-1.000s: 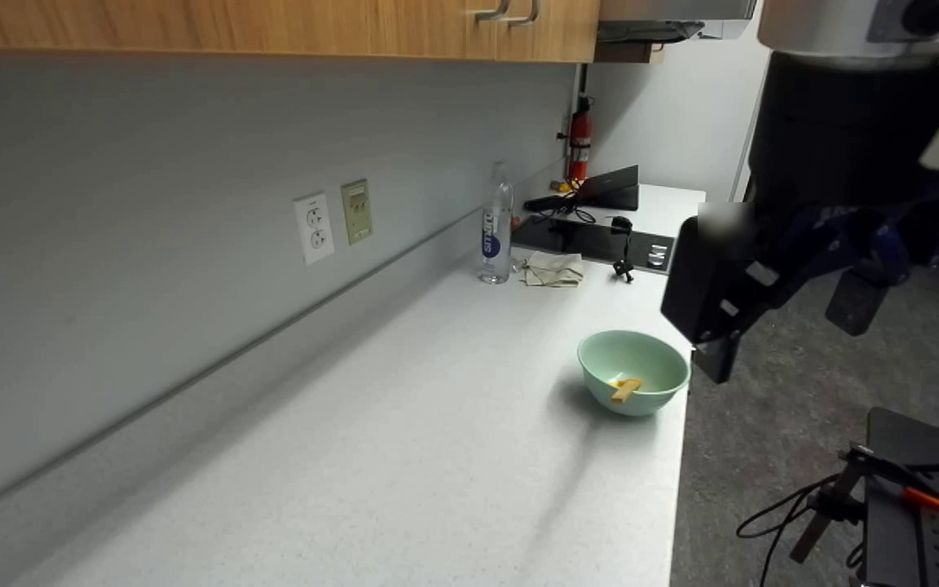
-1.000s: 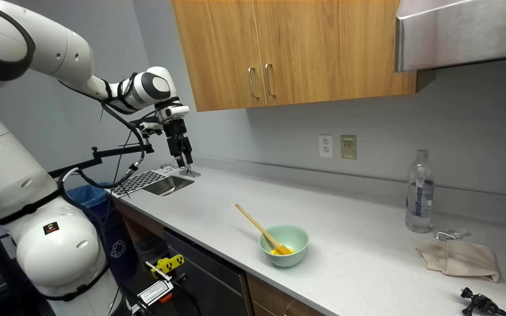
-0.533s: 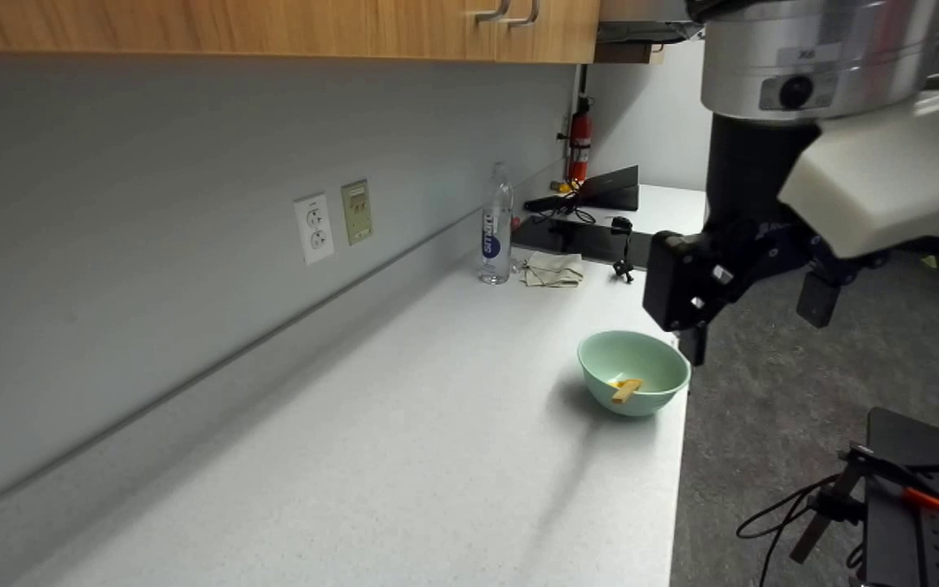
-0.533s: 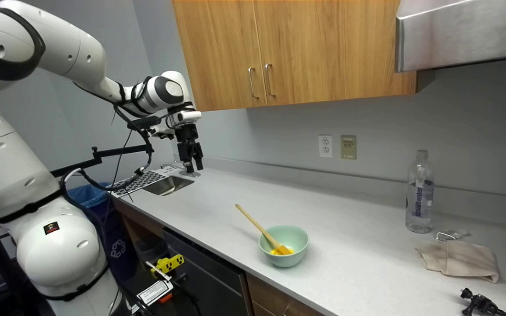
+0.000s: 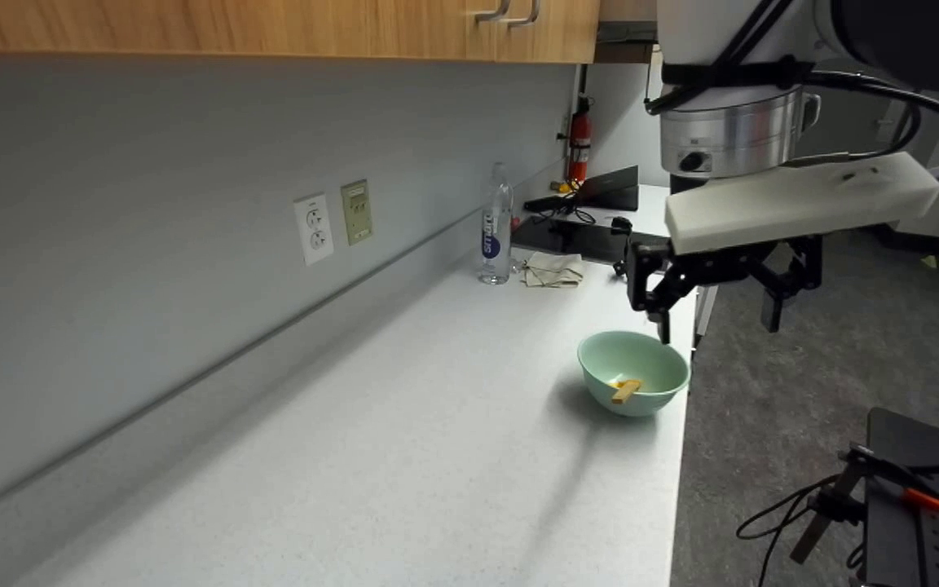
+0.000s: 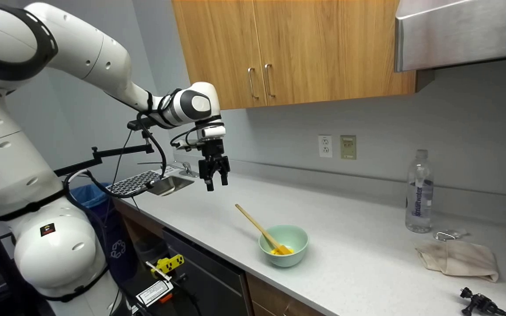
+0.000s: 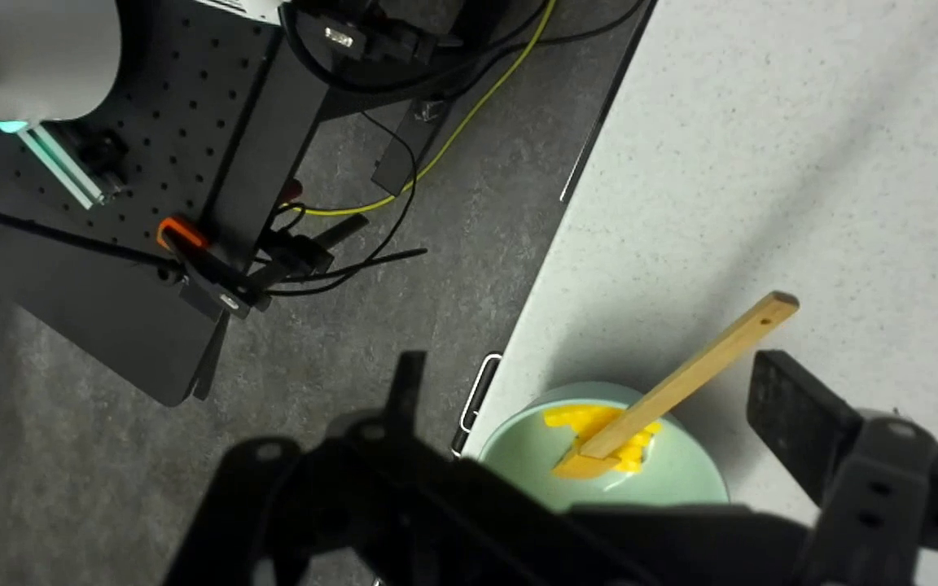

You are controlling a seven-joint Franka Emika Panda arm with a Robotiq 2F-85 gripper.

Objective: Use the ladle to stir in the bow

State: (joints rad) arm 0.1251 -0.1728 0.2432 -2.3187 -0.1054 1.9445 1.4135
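You are holding nothing: your jaws are hanging wide apart. The ladle is leaning in the bowl, so grasping and stirring are probably both awaiting you.

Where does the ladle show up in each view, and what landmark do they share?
In an exterior view: ladle right of centre, lower half.
In an exterior view: ladle near mid-width, below centre.
In the wrist view: ladle right of centre, lower half.
Shared landmark: bowl; the ladle's handle extends past its rim.
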